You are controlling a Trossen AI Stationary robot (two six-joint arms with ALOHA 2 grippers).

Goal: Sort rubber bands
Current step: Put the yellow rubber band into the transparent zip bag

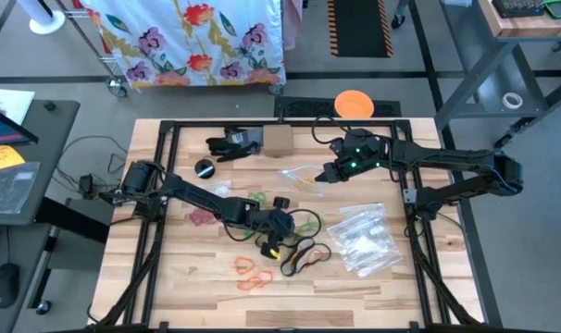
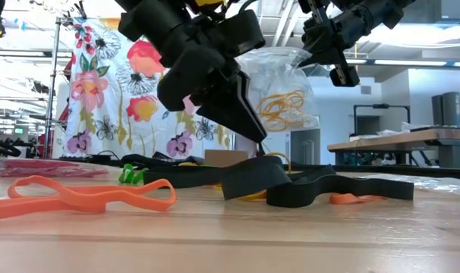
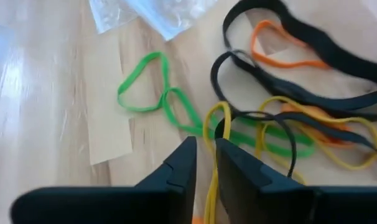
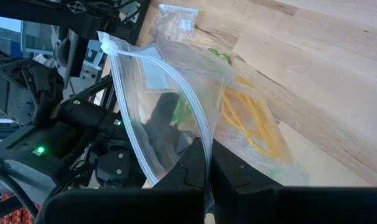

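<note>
Yellow rubber band (image 3: 211, 155) lay between your left gripper's (image 3: 204, 163) fingers, which stood only a little apart, low over the table (image 1: 188, 268). More rubber bands (image 3: 300, 118) lay just ahead of it. Your right gripper (image 4: 208, 167) was pinched tight on a clear bag (image 4: 176, 99), held up high with yellow bands inside.
</note>
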